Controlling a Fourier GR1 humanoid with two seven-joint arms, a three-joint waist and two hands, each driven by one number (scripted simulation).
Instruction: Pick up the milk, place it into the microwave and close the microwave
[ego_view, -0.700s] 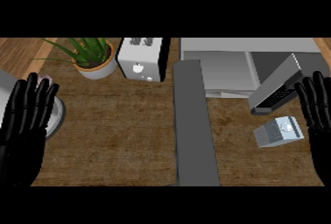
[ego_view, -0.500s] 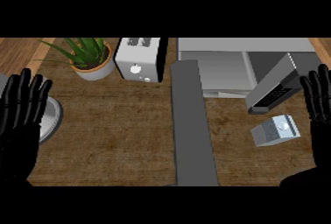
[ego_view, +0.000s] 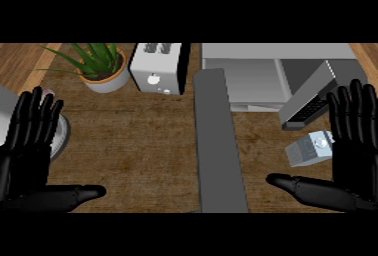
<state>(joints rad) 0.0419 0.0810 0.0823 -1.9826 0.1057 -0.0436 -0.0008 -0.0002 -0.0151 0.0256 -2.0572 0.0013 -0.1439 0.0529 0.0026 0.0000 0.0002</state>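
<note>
Non-task items on wooden counter (ego_view: 148, 150):
- Potted plant (ego_view: 100, 65), upper left: long green leaves, pot tan at the rim and pale grey below. Stands upright, just left of the toaster, apart from it
- Toaster (ego_view: 157, 67), white, two dark slots on top, round knob on the front face, near the top edge
- Pale grey round object (ego_view: 63, 135) at the left edge, only partly visible; identity cannot be told
</note>
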